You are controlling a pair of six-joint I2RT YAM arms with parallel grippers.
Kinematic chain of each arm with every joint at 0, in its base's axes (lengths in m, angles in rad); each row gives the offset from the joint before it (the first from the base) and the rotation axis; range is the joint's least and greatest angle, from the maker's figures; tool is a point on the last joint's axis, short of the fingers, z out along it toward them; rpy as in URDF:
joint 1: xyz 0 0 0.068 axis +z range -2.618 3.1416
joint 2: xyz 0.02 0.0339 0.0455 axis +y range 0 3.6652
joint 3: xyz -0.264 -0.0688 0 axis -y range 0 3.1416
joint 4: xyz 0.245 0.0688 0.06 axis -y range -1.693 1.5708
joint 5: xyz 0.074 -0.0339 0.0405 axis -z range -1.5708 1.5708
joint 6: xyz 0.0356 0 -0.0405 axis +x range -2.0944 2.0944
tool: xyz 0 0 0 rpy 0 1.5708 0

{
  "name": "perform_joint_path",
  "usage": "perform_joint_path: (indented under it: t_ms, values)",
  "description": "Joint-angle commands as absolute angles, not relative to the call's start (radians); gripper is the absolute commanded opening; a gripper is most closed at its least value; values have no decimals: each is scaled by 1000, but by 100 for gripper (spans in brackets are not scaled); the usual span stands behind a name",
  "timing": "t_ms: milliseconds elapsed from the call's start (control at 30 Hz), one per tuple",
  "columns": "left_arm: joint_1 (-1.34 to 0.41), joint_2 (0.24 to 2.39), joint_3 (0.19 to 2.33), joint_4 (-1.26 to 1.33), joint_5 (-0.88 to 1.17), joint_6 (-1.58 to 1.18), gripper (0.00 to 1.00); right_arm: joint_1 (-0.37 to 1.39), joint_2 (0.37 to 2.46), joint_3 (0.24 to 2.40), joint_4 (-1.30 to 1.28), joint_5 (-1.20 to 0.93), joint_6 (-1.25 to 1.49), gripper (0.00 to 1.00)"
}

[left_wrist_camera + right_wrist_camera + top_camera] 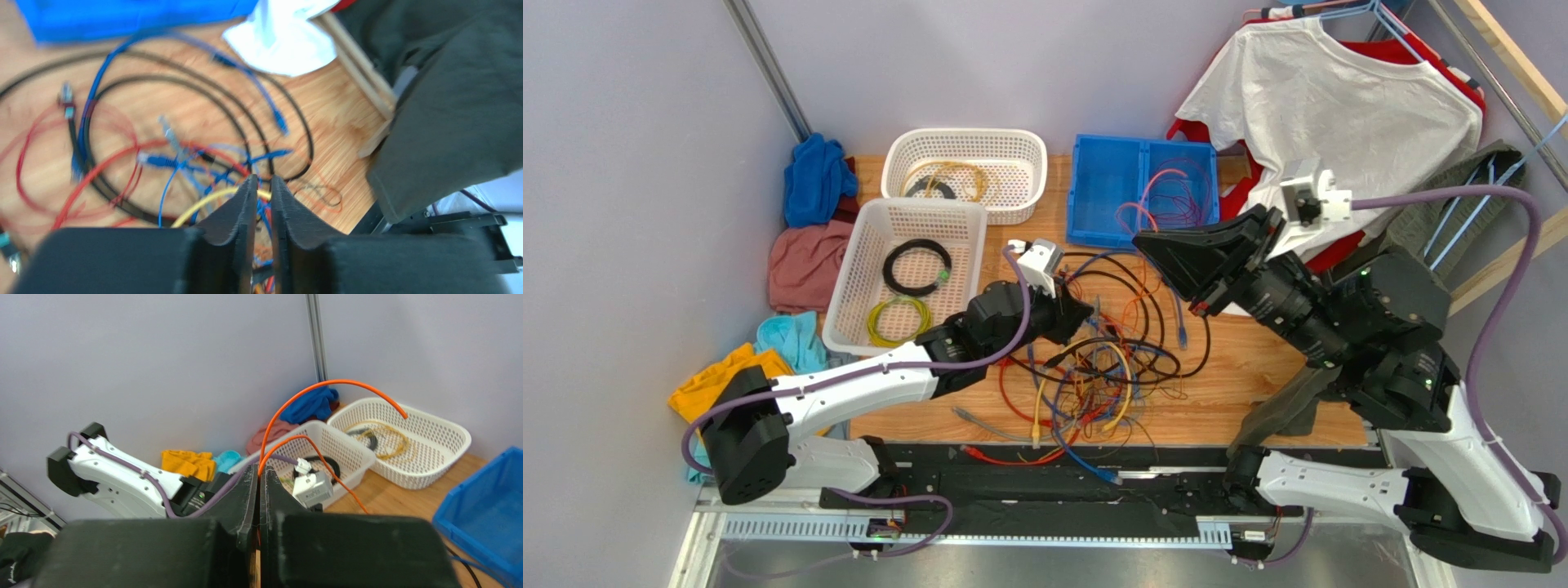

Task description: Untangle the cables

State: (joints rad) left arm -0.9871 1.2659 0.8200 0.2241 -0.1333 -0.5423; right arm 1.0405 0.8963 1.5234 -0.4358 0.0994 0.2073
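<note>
Cables: thin, limp wires in red, yellow, blue and black lay heaped mid-table, looping every way with no single axis.
Orange cable: arched upward out of the right pincer, which was clamped tight on it; its lower run was hidden.
Left pincer: a narrow slit over the heap, with the yellow wire at its tips; I couldn't tell if it had a grip.

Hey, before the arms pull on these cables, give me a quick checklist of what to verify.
1. Right gripper shut on orange cable: ok.
2. Left gripper gripping yellow cable: cannot tell; it crosses the narrow gap between the jaws.
3. Orange cable free of the tangle: cannot tell.
4. Wires clear of the black base plate: not ok; a red wire and a blue wire lie over it.
</note>
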Motion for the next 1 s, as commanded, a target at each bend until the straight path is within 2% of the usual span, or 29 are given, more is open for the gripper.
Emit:
perform_joint_path:
  t_ms: [0,100,233,333,433,500,567,633,767,800,900,967]
  values:
    - [-965,1252,784,124,-149,-621,41,1048,899,1448,-407,156,195,0]
    - [-959,1209,688,214,-86,-670,54,1048,893,1430,-403,175,196,0]
    - [-960,1143,551,386,-20,-733,58,1046,881,1396,-385,213,206,0]
    - [-960,1082,465,451,-78,-758,57,1046,877,1365,-365,250,221,0]
    - [-959,985,430,356,-263,-781,57,1046,876,1344,-361,282,230,0]
    - [-959,937,454,186,-431,-791,57,1046,871,1332,-351,290,229,0]
    - [-956,878,478,47,-504,-781,57,1046,870,1319,-354,304,232,0]
    - [-954,812,485,31,-523,-735,57,1048,871,1306,-353,313,232,0]
    - [-954,732,402,318,-350,-651,57,1046,885,1279,-328,319,244,0]
    - [-954,736,372,384,-239,-637,57,1046,894,1275,-325,318,248,0]
    - [-960,820,383,543,-26,-586,58,1046,913,1266,-310,304,264,0]
    - [-988,906,384,659,47,-554,60,1046,922,1267,-308,299,268,0]
